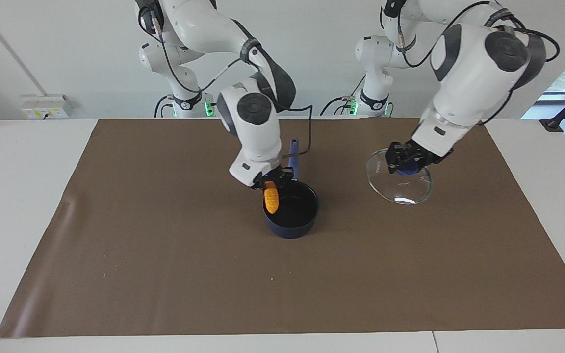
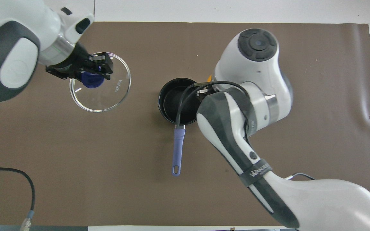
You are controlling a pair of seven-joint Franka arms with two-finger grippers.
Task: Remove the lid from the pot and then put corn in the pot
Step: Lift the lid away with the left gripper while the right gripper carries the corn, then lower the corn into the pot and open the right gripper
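The navy pot (image 1: pixel 290 228) stands open at the middle of the mat, its light-blue handle (image 1: pixel 294 152) pointing toward the robots. My right gripper (image 1: pixel 270 185) is shut on the yellow-orange corn (image 1: pixel 271 198), which hangs tip-down over the pot's rim on the side toward the right arm's end. In the overhead view the pot (image 2: pixel 160 99) shows and only a sliver of the corn (image 2: pixel 209 77); the wrist hides the gripper. My left gripper (image 1: pixel 406 165) is shut on the blue knob of the glass lid (image 1: pixel 400 189), holding it tilted well above the mat toward the left arm's end; the lid also shows from overhead (image 2: pixel 108 93).
A brown mat (image 1: pixel 165 255) covers most of the white table. A black cable (image 2: pixel 27 183) hangs over the mat's corner nearest the left arm's base. The pot's handle (image 2: pixel 178 147) stretches toward the robots.
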